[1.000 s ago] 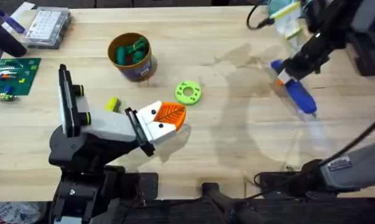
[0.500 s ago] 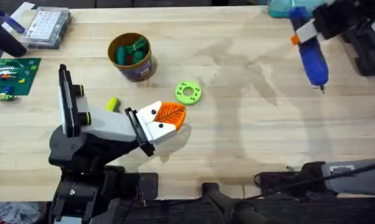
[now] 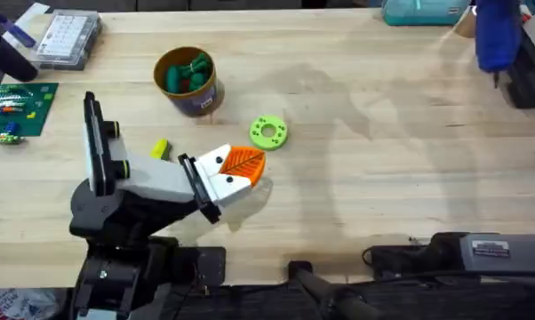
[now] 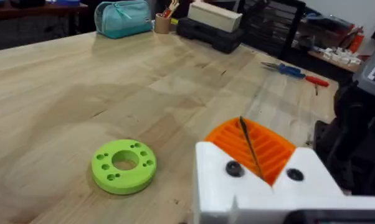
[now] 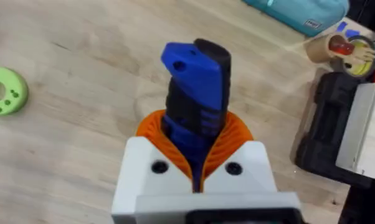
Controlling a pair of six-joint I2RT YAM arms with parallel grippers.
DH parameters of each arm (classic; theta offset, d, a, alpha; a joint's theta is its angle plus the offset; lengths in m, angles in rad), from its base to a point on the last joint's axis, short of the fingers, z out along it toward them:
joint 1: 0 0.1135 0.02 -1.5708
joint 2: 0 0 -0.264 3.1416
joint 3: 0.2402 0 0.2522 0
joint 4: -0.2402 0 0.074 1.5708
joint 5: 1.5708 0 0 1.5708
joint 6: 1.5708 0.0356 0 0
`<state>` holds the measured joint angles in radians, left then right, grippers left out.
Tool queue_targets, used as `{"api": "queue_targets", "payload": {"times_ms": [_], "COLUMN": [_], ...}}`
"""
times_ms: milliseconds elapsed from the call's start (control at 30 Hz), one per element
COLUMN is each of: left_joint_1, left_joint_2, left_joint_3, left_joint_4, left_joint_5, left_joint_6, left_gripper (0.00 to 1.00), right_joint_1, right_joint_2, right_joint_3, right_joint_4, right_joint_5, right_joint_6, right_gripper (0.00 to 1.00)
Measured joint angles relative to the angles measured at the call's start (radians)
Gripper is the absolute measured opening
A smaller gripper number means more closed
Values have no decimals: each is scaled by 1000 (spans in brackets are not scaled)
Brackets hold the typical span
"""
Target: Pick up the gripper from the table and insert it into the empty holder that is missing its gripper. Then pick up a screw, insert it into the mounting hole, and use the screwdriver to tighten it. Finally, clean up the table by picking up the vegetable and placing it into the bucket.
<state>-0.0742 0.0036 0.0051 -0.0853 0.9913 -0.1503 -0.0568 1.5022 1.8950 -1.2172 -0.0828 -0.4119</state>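
Right gripper is clamped on the blue screwdriver. In the right wrist view the orange ribbed pads hug the tool's dark lower body on both sides, with its blue end sticking out past the fingertips. In the overhead view the screwdriver sits at the far upper right of the frame, off the counter, thin tip pointing toward the bottom of the frame.

Left gripper is at centre-left of the overhead view, well above the counter. Its white fingers are pressed together, orange pads meeting on a thin dark seam in the left wrist view, nothing between them.

Lime-green disc lies flat on the counter just above and right of the left gripper, not touching it. It also shows in the left wrist view.

Bucket stands upright at upper centre-left, with green items inside.

A small yellow piece lies beside the left arm. A clear parts box is at upper left, a green circuit board at the left edge and a teal pouch at the top right edge.
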Motion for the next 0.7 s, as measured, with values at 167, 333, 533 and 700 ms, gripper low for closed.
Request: {"api": "queue_targets", "payload": {"times_ms": [167, 333, 533, 700], "left_joint_1": [0, 0, 0, 0], "left_joint_2": [0, 0, 0, 0], "left_joint_3": [0, 0, 0, 0], "left_joint_4": [0, 0, 0, 0], "left_joint_5": [0, 0, 0, 0], "left_joint_6": [0, 0, 0, 0], "left_gripper": [12, 12, 12, 12], "right_joint_1": [0, 3, 73, 214], "right_joint_2": [-3, -17, -21, -21], "right_joint_3": [67, 72, 72, 72], "right_joint_4": [7, 31, 102, 207], "right_joint_5": [-105, -214, -283, -305], "right_joint_6": [34, 89, 148, 205], "right_gripper": [27, 27, 27, 27]}}
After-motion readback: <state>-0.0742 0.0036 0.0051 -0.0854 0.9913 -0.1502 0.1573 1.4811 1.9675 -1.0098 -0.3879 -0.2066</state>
